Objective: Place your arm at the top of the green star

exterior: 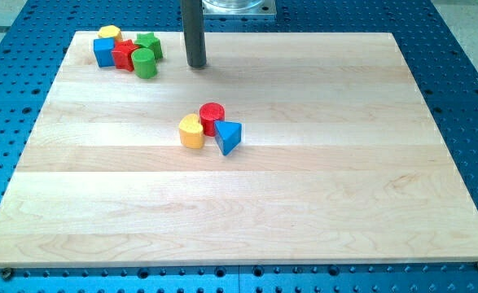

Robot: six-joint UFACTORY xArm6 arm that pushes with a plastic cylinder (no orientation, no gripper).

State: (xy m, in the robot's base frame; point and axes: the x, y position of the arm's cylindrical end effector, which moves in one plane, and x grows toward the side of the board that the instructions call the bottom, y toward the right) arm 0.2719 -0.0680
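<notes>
Near the view's top, slightly left of centre, the rod's tip (196, 65) rests on the wooden board (304, 203), just to the right of a cluster of blocks. The arm carries no jaws, only the straight rod. That cluster sits at the board's top-left corner: the green star (150, 45) at its right upper side, a green cylinder (145, 63) just below it, a red block (124, 55), a blue cube (103, 52) and a yellow block (109, 33). Nothing lies between tip and star. Well apart, mid-board, a yellow heart-like block (191, 132), red cylinder (212, 118) and blue triangle (229, 137) huddle together.
</notes>
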